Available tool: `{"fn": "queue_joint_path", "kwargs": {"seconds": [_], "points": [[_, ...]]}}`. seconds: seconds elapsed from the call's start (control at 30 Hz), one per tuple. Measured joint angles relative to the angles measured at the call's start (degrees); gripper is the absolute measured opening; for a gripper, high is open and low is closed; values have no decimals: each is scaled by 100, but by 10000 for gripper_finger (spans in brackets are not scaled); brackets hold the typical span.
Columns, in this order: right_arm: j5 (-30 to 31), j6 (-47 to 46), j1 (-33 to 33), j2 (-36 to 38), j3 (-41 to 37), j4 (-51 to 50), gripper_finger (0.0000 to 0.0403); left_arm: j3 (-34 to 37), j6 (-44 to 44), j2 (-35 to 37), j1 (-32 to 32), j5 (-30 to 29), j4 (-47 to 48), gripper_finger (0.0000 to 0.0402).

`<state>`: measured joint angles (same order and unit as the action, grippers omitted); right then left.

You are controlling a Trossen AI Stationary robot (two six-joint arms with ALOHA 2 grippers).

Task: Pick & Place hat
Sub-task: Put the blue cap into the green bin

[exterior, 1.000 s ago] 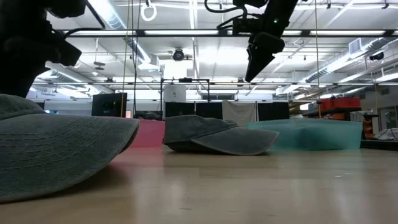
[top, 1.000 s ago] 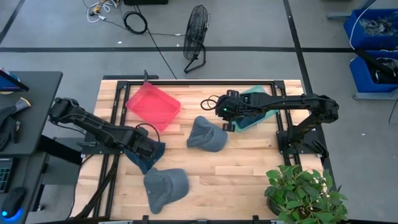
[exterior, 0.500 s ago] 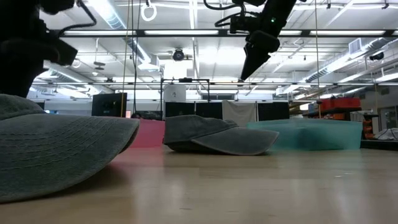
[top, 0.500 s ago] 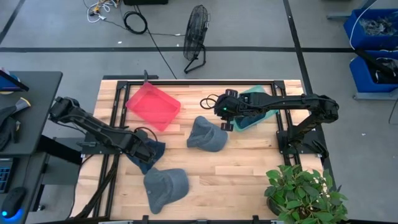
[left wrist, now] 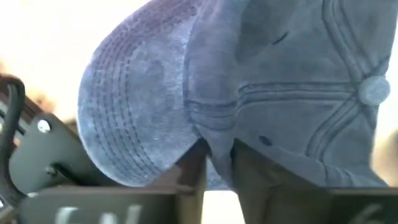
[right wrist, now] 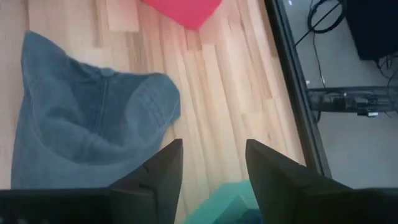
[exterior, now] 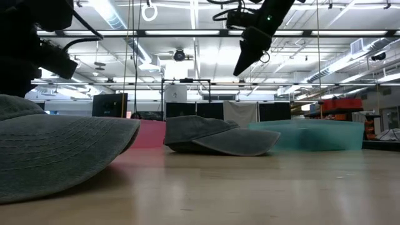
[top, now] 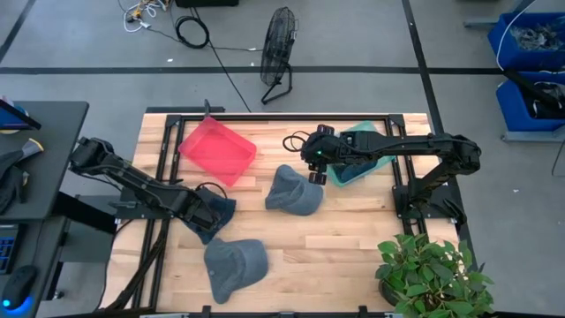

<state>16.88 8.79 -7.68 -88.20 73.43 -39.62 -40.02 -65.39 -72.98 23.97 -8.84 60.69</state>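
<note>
Your right gripper (top: 320, 162), jaws wide and empty, hovers just beside the grey denim cap (top: 293, 191) mid-counter. Your left gripper (top: 214, 212) grips a dark blue cap (left wrist: 249, 93).

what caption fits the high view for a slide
Left gripper pinches a denim cap; open right gripper hovers by the middle cap.

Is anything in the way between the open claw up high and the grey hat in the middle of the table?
Nothing visible is. The right gripper hangs open above the table, just beside the middle hat, with only air and bare wood between them. The teal bin sits behind it.
</note>
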Motion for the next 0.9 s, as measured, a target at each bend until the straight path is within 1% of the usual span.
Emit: {"fn": "queue_joint_path", "kwargs": {"seconds": [0.07,0.1,0.27,0.33,0.43,0.53,0.63,0.73,0.83,0.9], "points": [[-103,72,0,0,0,68,180,-149,218,-1,-52,-143,-24,21],[-211,96,0,0,0,92,180,-265,323,-1,-79,-221,-43,13],[-664,102,12,0,-1,201,181,-1151,893,-4,-195,-672,-48,10],[-724,47,55,0,-2,368,181,-1524,1128,-5,-257,-921,-31,7],[-749,-41,151,0,-2,675,181,-1990,1531,-6,-422,-1133,-27,5],[-745,217,287,0,-2,811,181,-2267,2098,-20,-673,-1432,-25,7],[-739,523,441,0,-2,905,181,-2351,2836,-21,-1035,-1864,-216,7],[-606,563,612,0,-2,1074,181,-2334,3760,-53,-1463,-2183,-660,7],[-53,579,780,0,-2,1243,181,-2329,4866,-265,-1834,-2480,-1185,8],[177,675,873,0,-2,1400,181,-2329,5470,-450,-2071,-2653,-1665,8]]}}
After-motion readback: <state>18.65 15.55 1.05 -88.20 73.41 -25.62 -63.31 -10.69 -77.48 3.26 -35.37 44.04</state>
